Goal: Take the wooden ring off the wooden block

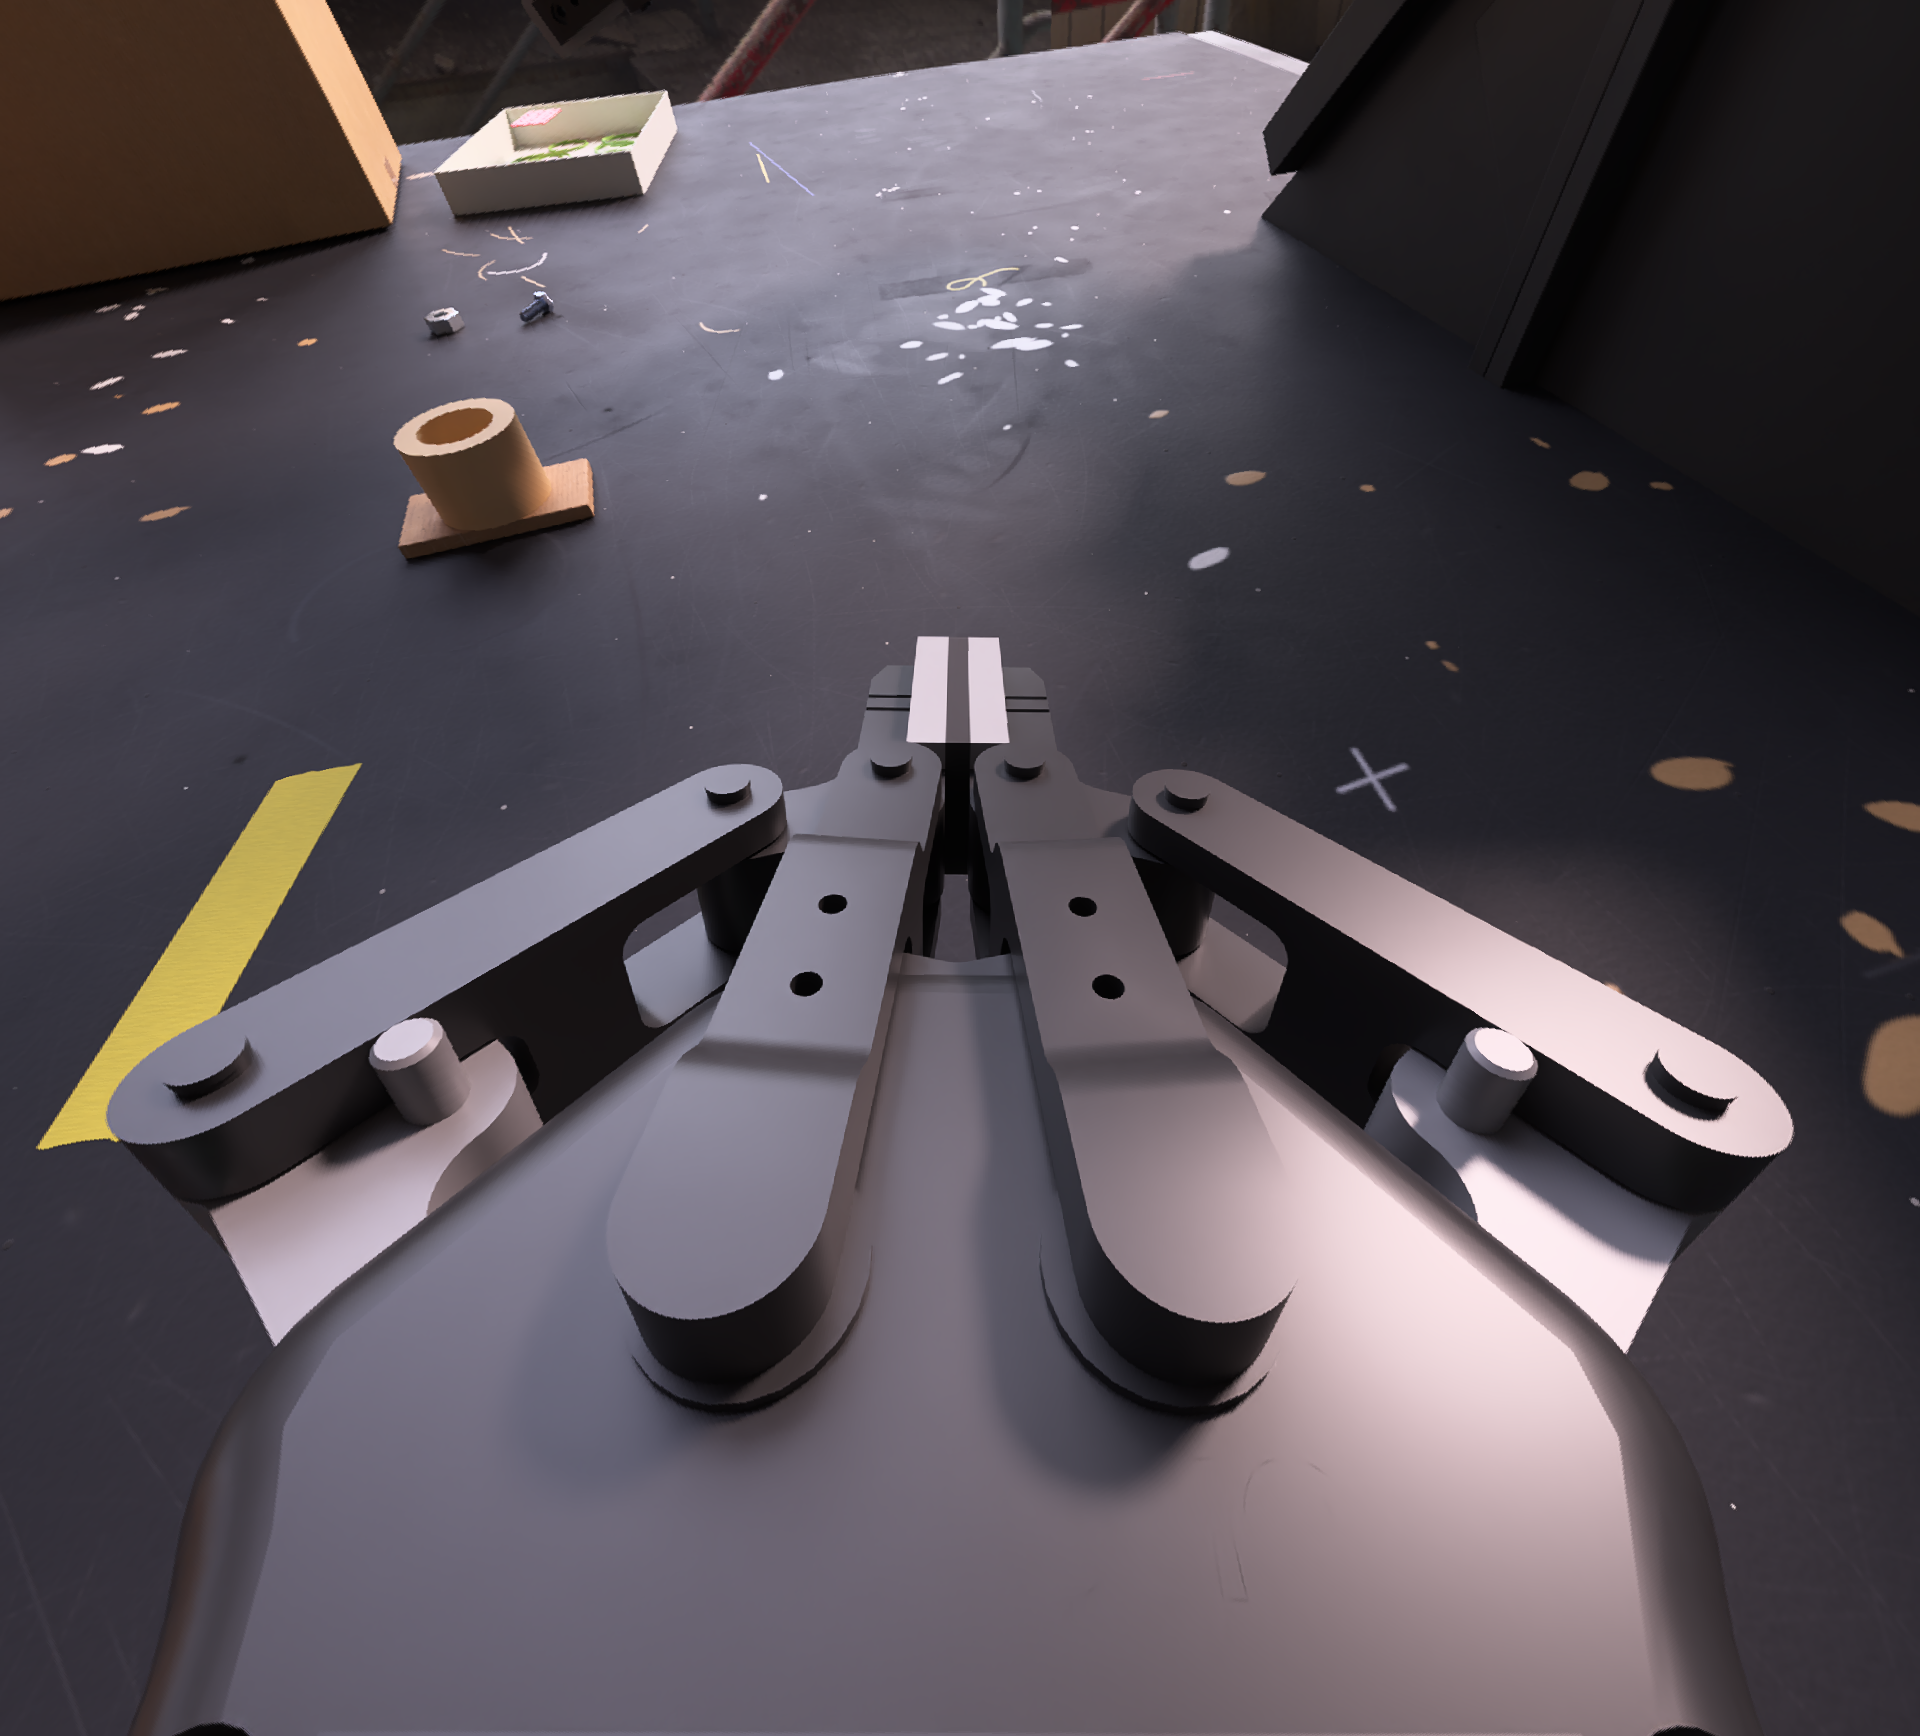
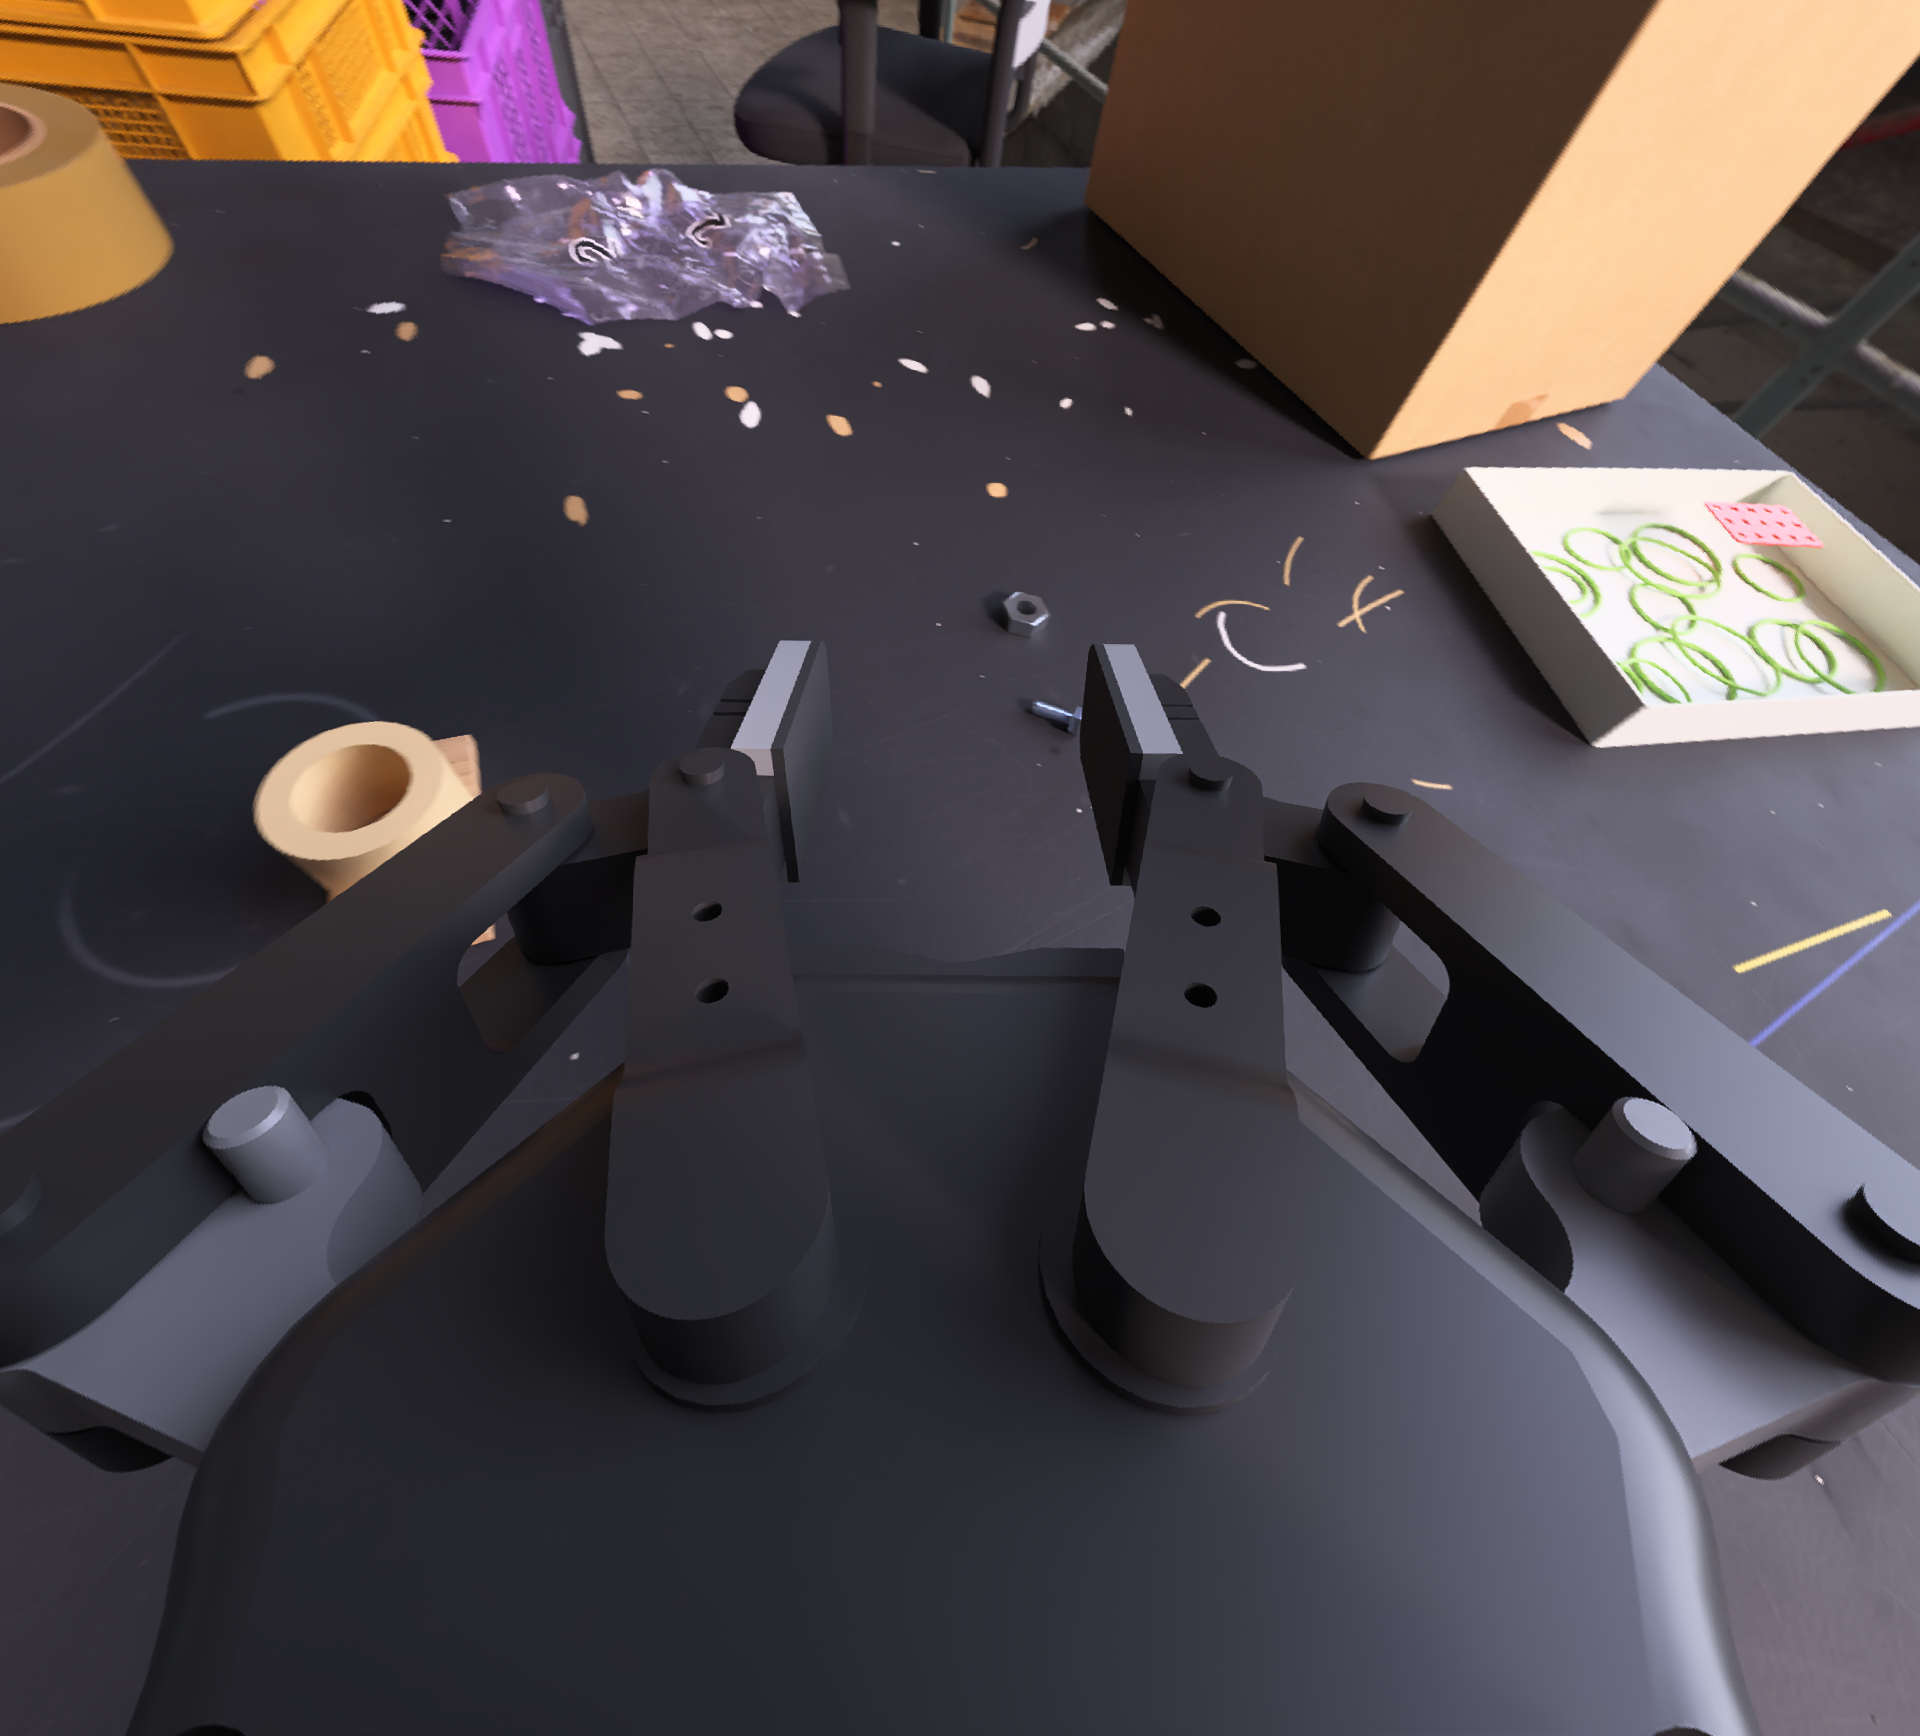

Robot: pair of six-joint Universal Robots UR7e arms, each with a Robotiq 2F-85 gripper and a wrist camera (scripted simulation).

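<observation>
A pale wooden ring (image 1: 470,458), a thick short tube, stands on a flat brown wooden block (image 1: 561,491) on the dark table, left of centre in the left wrist view. My left gripper (image 1: 957,660) is shut and empty, nearer the camera and to the right of the ring. In the right wrist view the ring (image 2: 358,798) is at the left, partly behind my gripper's linkage, with a corner of the block (image 2: 459,756) showing behind it. My right gripper (image 2: 951,699) is open and empty, to the right of the ring. It also shows far off in the left wrist view (image 1: 569,3).
A large cardboard box (image 2: 1455,128) and a white tray (image 2: 1538,658) of green rings stand at the far side. A nut (image 2: 1024,613) and a bolt (image 2: 1051,710) lie near the right gripper. A crumpled plastic bag (image 2: 644,242) and a tape roll (image 2: 62,221) lie farther off.
</observation>
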